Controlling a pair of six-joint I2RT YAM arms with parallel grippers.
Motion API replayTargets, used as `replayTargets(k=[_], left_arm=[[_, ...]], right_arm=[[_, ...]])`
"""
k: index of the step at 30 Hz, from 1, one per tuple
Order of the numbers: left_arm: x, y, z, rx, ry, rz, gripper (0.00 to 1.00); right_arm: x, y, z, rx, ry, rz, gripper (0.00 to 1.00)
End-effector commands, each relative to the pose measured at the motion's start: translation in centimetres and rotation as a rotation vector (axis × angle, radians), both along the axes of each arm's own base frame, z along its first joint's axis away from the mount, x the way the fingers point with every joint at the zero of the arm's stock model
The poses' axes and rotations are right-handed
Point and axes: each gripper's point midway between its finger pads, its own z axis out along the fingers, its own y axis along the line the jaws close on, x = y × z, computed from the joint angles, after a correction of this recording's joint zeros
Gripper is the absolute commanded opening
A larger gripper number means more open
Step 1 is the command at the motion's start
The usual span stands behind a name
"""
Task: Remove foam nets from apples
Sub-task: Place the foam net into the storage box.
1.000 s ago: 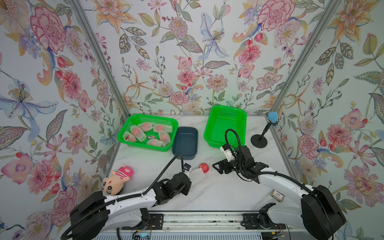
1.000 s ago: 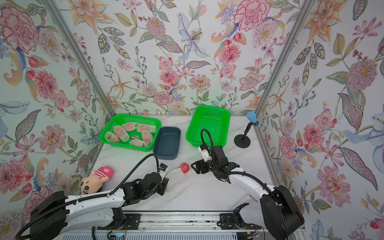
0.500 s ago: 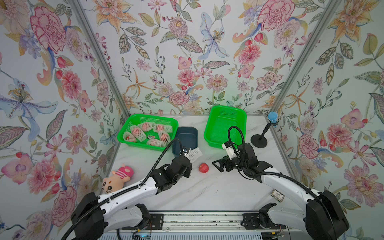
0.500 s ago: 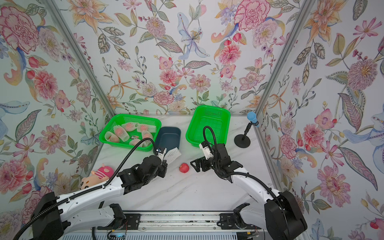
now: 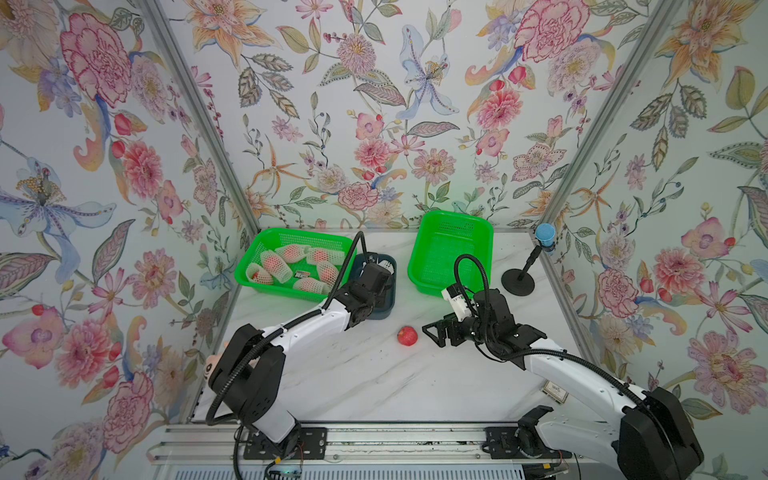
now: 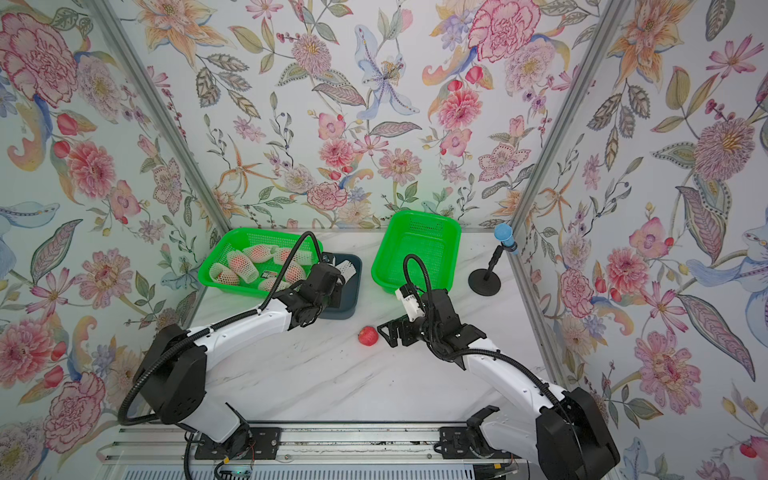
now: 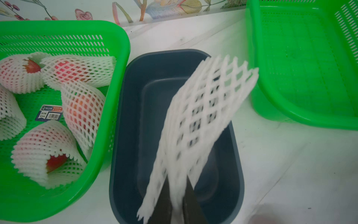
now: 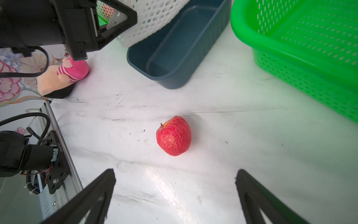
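ok so: L gripper [image 7: 177,180] is clamped tight on one end of a loose, flattened net [image 7: 203,108]. The rest of the net sticks out past the fingers, right above the dark blue bin [image 7: 124,116]. Net's a bit blurry in the L wrist cam, so can't tell if its free end touches the bin's rim.

R gripper [image 8: 175,172] is spread wide w/ nothing between the fingers, low over the table [image 5: 353,374] and aimed at the bare apple [image 8: 173,135]. Apple lies on the marble top w/ its stem tipped sideways, just ahead of the fingertips and not touching them. In both top views it's between the two arms, nearer the R one and in front of the bin.

The netted apples [image 5: 274,264] are piled in the green basket [image 7: 58,203] at back left. I count six, w/ a small barcode label [image 7: 50,113] lying among them. That basket sits right up against the bin's side, looks like touching.

The 2nd basket [image 5: 415,274] is on the bin's other side, w/ a strip of table between them. Pink striped plush [image 8: 71,71] sits by the L arm, mostly hidden in the top views. Black stand [image 5: 517,282] w/ a blue ball on top is in the back R corner.
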Motion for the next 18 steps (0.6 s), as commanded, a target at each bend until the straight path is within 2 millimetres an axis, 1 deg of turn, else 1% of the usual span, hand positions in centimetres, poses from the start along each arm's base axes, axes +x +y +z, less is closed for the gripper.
replayTargets(k=[1,5,7,9,10,11,14,17,18], left_arm=[[0.9,-0.3,-1.9,-0.045,0.059,0.033,0.15],[1.8,-0.7,-4.2,-0.060,0.105,0.061,0.17],[1.9,-0.8,-4.8,-0.068,0.118,0.068,0.22],[1.9,-1.0,-5.1,-0.082,0.120,0.072,0.37],[1.9,-0.9,-5.2,-0.089,0.120,0.075,0.47],[1.9,-0.9,-5.2,-0.093,0.120,0.078,0.54],[1.8,-0.9,-5.0,-0.103,0.120,0.077,0.71],[1.6,-1.2,-4.4,-0.119,0.116,0.053,0.95],[1.5,-1.4,-4.2,-0.123,0.119,0.033,0.99]], right_arm=[[-0.4,0.6,-0.4,-0.002,0.009,-0.008,0.99],[-0.6,1.2,-1.4,-0.031,0.019,-0.002,0.99],[-0.7,1.3,-1.8,-0.038,0.024,0.000,0.99],[-0.6,1.5,-2.2,-0.041,0.031,-0.002,0.99],[-0.5,1.5,-2.5,-0.045,0.034,-0.002,0.99],[-0.4,1.6,-2.7,-0.049,0.036,-0.002,0.99],[-0.1,1.9,-3.5,-0.059,0.048,0.005,0.99],[0.3,2.3,-4.5,-0.076,0.061,0.010,0.99],[0.5,2.4,-4.8,-0.082,0.064,0.010,0.99]])
